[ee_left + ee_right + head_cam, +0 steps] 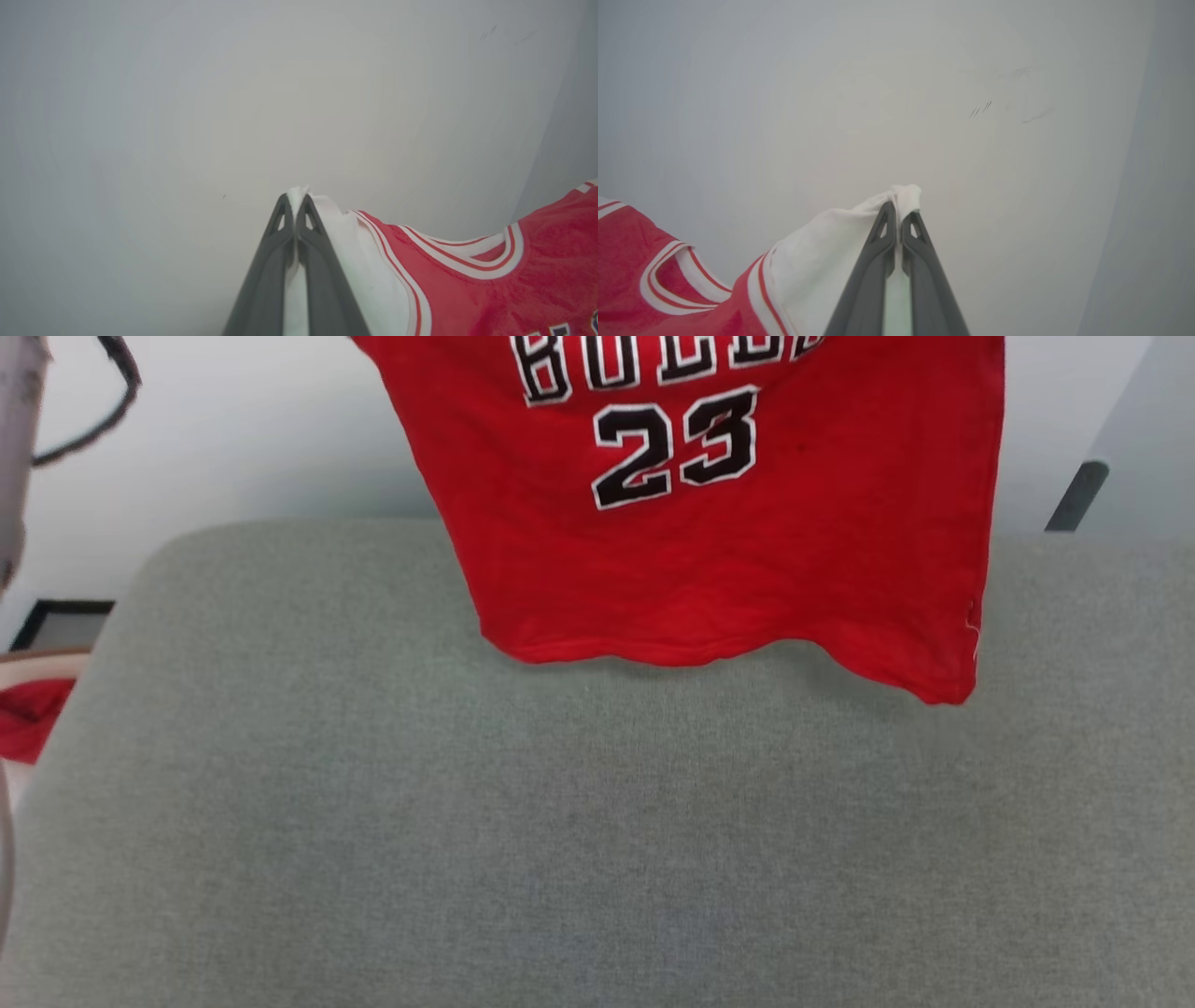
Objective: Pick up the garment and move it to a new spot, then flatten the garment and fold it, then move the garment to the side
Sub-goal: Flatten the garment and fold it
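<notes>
Left gripper point(295, 200): jaws pinched together on a white sleeve of the garment point(467, 289), with a small tuft of white cloth poking past the tips. Striped collar trim and red body run off to the right of those jaws.

Right gripper point(899, 212): same deal, jaws clamped tight on the other white sleeve, tuft past the tips, red body off to the left of its jaws.

Shirt is strung between the two pairs of jaws and hangs below them. The black-and-white lettering and "23" face the head camera.

Further down, the hem sits over the far part of the grey cushion point(467, 803). The corner under the right jaws droops lowest. Can't tell if the hem touches.

Beyond the jaws: plain pale wall point(187, 93), a few dark scuffs.

Well left of and below the left jaws, a red cloth point(28, 714) lies at the cushion's edge.
</notes>
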{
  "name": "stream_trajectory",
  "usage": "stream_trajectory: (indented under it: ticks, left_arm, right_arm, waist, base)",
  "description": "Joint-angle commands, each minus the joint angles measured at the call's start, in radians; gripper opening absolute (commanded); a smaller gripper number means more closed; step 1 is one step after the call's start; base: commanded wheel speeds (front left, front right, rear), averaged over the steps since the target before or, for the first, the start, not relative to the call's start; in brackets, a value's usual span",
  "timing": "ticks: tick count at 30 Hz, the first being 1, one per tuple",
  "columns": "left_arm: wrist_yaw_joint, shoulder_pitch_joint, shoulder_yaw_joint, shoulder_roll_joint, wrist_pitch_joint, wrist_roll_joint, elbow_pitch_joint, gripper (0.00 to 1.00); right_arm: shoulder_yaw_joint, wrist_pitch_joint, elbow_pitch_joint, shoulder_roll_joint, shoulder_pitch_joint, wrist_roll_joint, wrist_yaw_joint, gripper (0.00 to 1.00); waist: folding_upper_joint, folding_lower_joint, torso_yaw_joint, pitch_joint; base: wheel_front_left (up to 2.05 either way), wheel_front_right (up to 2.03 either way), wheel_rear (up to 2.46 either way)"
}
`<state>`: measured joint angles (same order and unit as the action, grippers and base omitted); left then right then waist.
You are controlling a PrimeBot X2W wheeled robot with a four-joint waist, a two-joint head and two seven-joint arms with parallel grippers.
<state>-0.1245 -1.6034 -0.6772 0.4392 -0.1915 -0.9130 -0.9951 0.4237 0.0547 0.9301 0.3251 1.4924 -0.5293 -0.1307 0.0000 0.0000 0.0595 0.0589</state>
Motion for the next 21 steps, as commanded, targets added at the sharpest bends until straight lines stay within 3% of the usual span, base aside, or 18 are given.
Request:
stream_trajectory:
  ticks: [1, 12, 18, 21]
  left_arm:
    - [-0.003, -0.021, 0.0, -0.006, 0.013, 0.008, -0.008, 0.0]
    - [-0.006, -0.18, -0.003, -0.015, 0.114, 0.03, -0.02, 0.0]
    - [-0.006, -0.305, 0.003, -0.015, 0.231, 0.054, -0.01, 0.0]
    - [-0.007, -0.374, 0.013, -0.02, 0.287, 0.056, -0.006, 0.0]
  right_arm:
    - [0.011, 0.012, 0.006, 0.0, 0.021, 0.005, 0.0, 0.0]
    - [0.046, 0.159, 0.042, 0.012, 0.181, 0.083, 0.0, 0.0]
    - [-0.025, 0.209, 0.059, 0.032, 0.304, 0.227, 0.0, 0.0]
    - [-0.109, 0.21, -0.015, 0.051, 0.352, 0.328, 0.0, 0.0]
  waist:
    - [0.0, 0.0, -0.008, 0.044]
    - [0.0, 0.0, -0.036, 0.302]
    - [0.0, 0.0, -0.039, 0.471]
    - [0.0, 0.0, -0.026, 0.559]
  base:
    - [0.0, 0.0, 0.0]
    - [0.0, 0.0, 0.0]
    - [0.0, 0.0, 0.0]
    - [0.0, 0.0, 0.0]
